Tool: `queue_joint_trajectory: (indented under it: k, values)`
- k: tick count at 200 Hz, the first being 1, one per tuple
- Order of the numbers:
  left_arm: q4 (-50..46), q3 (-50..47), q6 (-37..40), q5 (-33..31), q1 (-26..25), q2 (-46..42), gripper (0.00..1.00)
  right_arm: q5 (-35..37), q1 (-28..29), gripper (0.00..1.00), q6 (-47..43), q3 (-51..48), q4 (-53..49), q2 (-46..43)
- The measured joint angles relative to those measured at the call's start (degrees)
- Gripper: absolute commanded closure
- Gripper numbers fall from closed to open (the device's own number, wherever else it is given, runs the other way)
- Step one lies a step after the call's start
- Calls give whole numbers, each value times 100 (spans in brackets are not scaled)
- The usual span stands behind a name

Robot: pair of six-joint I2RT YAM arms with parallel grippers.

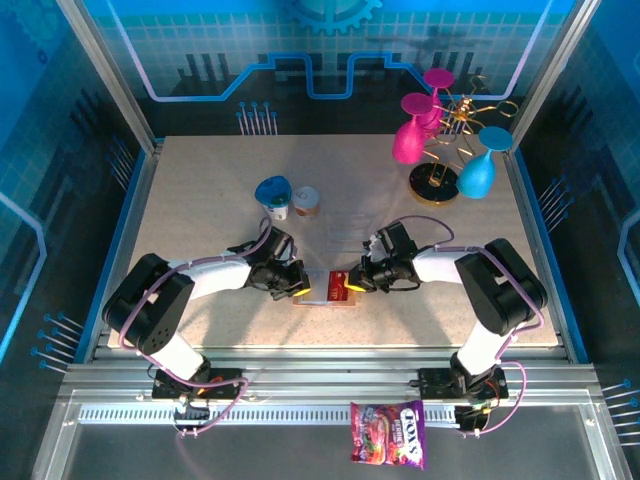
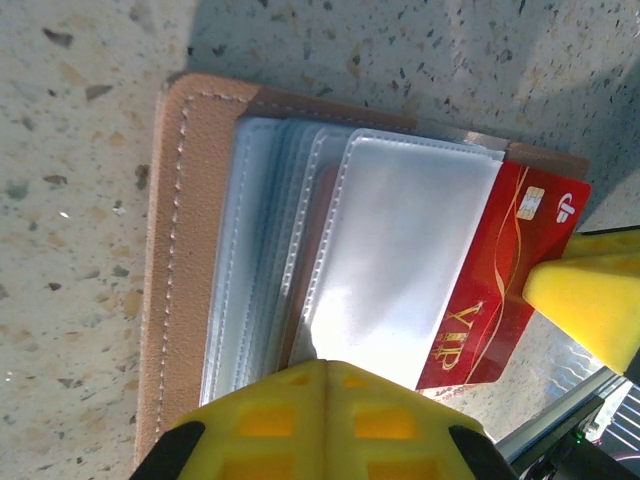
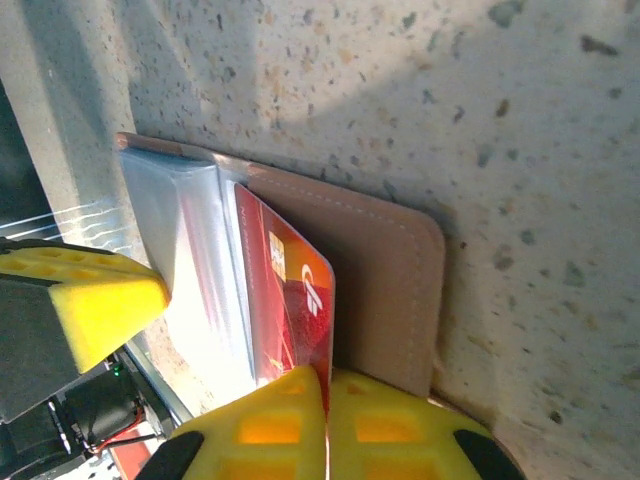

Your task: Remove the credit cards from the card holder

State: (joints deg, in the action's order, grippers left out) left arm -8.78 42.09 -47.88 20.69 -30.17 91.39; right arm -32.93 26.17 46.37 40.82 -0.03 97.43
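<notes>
The card holder [image 1: 318,292] lies open on the table between both grippers. In the left wrist view its brown stitched leather [image 2: 185,250] carries a fan of clear sleeves [image 2: 400,250]. A red credit card [image 2: 520,250] marked VIP sticks out of the sleeves to the right. My left gripper [image 2: 325,365] is shut, pinching the near edge of a clear sleeve. My right gripper [image 3: 327,375] is shut on the edge of the red card [image 3: 295,290], beside the leather cover [image 3: 390,280]. In the top view the left gripper [image 1: 298,285] and right gripper [image 1: 353,283] sit close together.
A blue cup [image 1: 274,194] and a small tub [image 1: 306,201] stand behind the holder. Pink and blue glasses hang on a gold rack [image 1: 450,150] at the back right. A candy bag [image 1: 388,435] lies on the front rail, off the table.
</notes>
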Motion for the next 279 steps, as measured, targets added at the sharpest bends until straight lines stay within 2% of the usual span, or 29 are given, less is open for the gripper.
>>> queue_joint_trajectory:
  k: [47, 93, 166, 279]
  values:
    - [-2, 0, 2, -9, 0, -7, 100, 9, 0, 90, -57, 0, -63, -17]
    - [-118, 0, -9, -94, 0, -76, 93, -26, 52, 85, 33, 2, 9, -20]
    - [-352, 9, -13, -188, 0, -234, 87, -26, 234, 84, 184, 101, 42, -101]
    - [-452, 138, 0, -188, 0, -308, 86, 107, 435, 84, 291, 214, -251, -260]
